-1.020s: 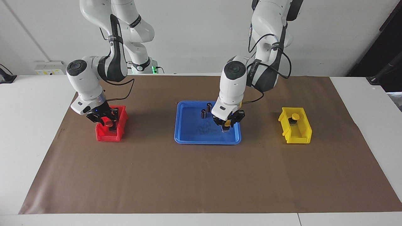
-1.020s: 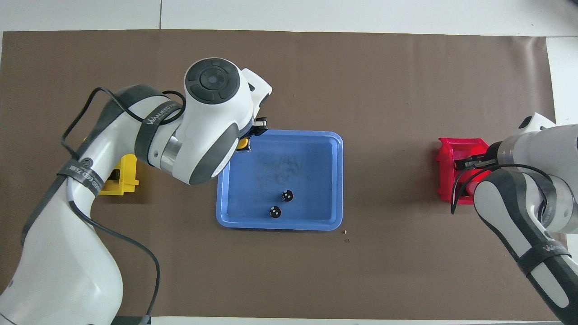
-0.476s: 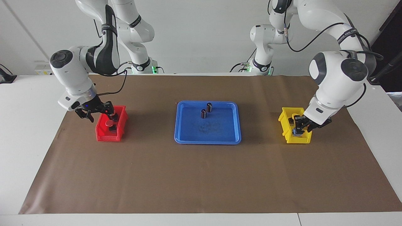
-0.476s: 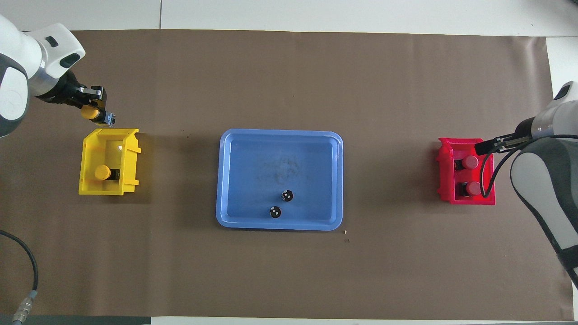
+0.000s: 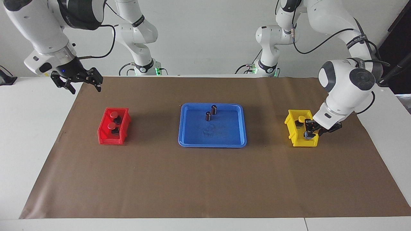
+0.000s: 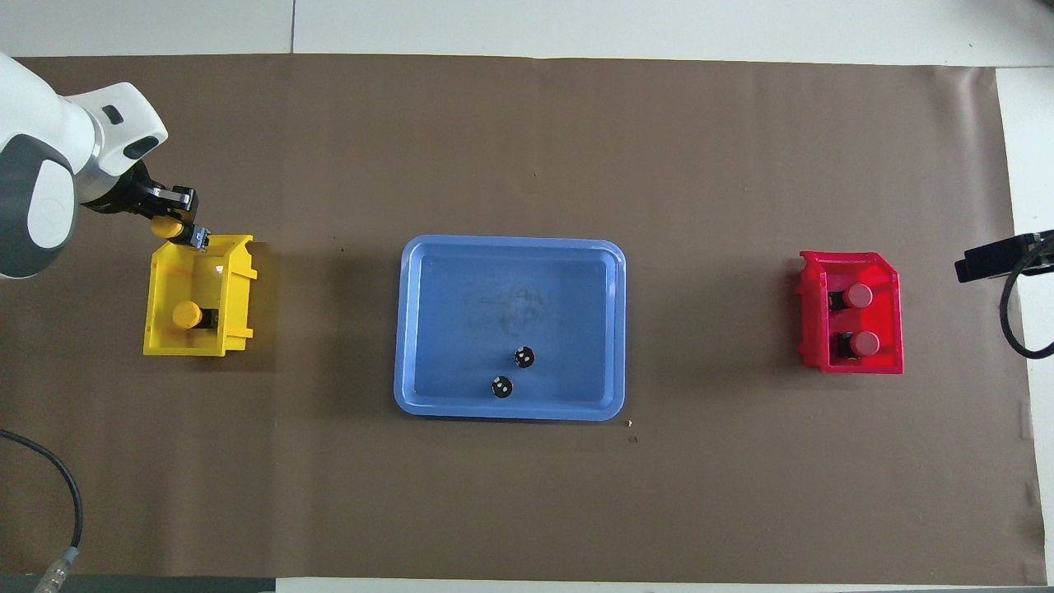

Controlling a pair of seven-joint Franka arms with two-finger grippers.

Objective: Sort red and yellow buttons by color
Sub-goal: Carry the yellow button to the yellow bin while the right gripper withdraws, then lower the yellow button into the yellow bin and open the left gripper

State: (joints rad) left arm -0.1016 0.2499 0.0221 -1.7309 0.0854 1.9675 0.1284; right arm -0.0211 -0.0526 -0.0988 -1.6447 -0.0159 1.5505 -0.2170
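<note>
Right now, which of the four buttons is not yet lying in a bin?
One yellow button: the left tool holds it above the yellow bin's rim. The other yellow button lies in that bin; both red buttons lie in the red bin.

Red buttons [image 5: 113,120], red bin [image 5: 108,137]; blue tray [image 5: 192,141]; tabletop [image 5: 192,183] seemingly plain brown.
</note>
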